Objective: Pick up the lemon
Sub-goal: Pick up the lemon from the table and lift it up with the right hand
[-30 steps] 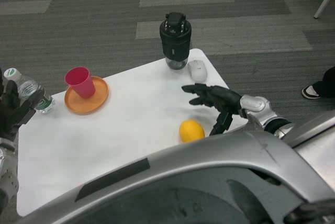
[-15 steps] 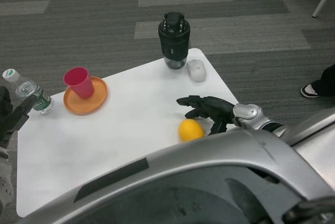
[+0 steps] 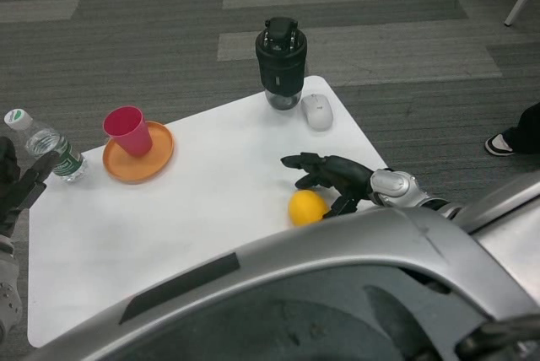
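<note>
Head view, item by item.

Lemon (image 3: 307, 207): yellow, lying on the white tabletop (image 3: 211, 201) near its near right edge. Position unchanged over the last second.

Right hand (image 3: 333, 177): black, reaching in from the right. A second ago it sat higher and farther right, well apart from the lemon; it now lies lower and nearer, just beside the fruit on its far right side. Fingers (image 3: 297, 161) are spread and extended leftward past the lemon's far side, with one digit hanging down close to the lemon's right flank. Whether anything touches the peel cannot be told; nothing is pinched. Judgement: approach nearly finished, closing of the fingers not yet begun, lemon not lifted.

Left hand (image 3: 15, 188): at the far left edge beside the tabletop, fingers apart, holding nothing; it has sunk slightly since a second ago.

Other entries: pink cup (image 3: 128, 131) on orange plate (image 3: 139, 157); water bottle (image 3: 46, 146); black flask (image 3: 281, 61); white mouse (image 3: 317, 111).
</note>
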### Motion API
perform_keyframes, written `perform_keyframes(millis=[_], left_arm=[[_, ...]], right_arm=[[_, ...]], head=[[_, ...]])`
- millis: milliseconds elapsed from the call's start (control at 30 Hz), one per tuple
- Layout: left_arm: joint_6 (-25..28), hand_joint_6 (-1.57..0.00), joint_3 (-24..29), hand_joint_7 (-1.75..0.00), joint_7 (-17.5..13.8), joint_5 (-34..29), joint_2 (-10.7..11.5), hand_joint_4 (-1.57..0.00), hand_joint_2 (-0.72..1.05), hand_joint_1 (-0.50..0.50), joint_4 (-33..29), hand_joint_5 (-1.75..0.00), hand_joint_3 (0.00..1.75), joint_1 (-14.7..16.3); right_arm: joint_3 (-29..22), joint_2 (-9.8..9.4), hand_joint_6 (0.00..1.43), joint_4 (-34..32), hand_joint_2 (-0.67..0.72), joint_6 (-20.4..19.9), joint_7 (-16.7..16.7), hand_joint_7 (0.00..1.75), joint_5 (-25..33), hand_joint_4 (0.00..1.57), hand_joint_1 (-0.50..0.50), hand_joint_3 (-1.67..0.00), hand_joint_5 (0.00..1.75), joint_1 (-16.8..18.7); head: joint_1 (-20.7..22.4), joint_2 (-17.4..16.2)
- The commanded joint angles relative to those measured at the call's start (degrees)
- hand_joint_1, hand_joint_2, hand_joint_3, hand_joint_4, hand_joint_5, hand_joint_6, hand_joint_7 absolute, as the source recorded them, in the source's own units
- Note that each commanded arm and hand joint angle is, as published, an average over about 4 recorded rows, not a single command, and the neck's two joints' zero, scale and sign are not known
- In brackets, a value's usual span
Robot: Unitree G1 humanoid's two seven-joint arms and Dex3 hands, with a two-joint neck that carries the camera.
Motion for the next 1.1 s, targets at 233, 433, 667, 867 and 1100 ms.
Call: perform_keyframes(millis=[233, 433, 667, 867, 1100], left_arm=[[0.0, 0.00, 0.4, 0.00, -0.3, 0.1, 0.7, 0.00, 0.78, 0.50, -0.3, 0.00, 0.09, -0.5], [0.0, 0.00, 0.6, 0.00, -0.3, 0.1, 0.7, 0.00, 0.72, 0.50, -0.4, 0.00, 0.09, -0.5], [0.0, 0.00, 0.8, 0.00, -0.3, 0.0, 0.7, 0.00, 0.78, 0.50, -0.4, 0.00, 0.02, -0.4], [-0.1, 0.00, 0.8, 0.00, -0.3, 0.1, 0.7, 0.00, 0.78, 0.50, -0.4, 0.00, 0.09, -0.4], [-0.1, 0.00, 1.0, 0.00, -0.3, 0.1, 0.7, 0.00, 0.72, 0.50, -0.5, 0.00, 0.09, -0.3]], right_arm=[[0.5, 0.07, 0.00, 2.2, -0.41, -0.1, 0.1, 0.07, -3.9, 0.00, 0.08, -0.79, 1.07, -1.2], [0.3, -0.19, 0.00, 2.5, -0.41, 0.0, 1.0, 0.07, -6.9, 0.00, 0.08, -0.89, 1.07, -1.8], [0.2, -0.50, 0.00, 2.6, -0.43, 0.1, 1.9, 0.07, -7.1, 0.00, 0.08, -0.95, 1.12, -2.3], [0.2, -0.48, 0.00, 2.6, -0.49, 0.1, 1.9, 0.09, -9.6, 0.00, 0.07, -0.97, 1.36, -2.6], [0.4, 0.12, 0.00, 2.5, -0.57, 0.1, 1.9, 0.38, -12.3, 0.00, 0.02, -1.31, 1.60, -3.0]], head=[[0.2, -0.4], [0.3, -0.5], [0.3, -0.7], [0.4, -0.7], [0.5, -0.8]])
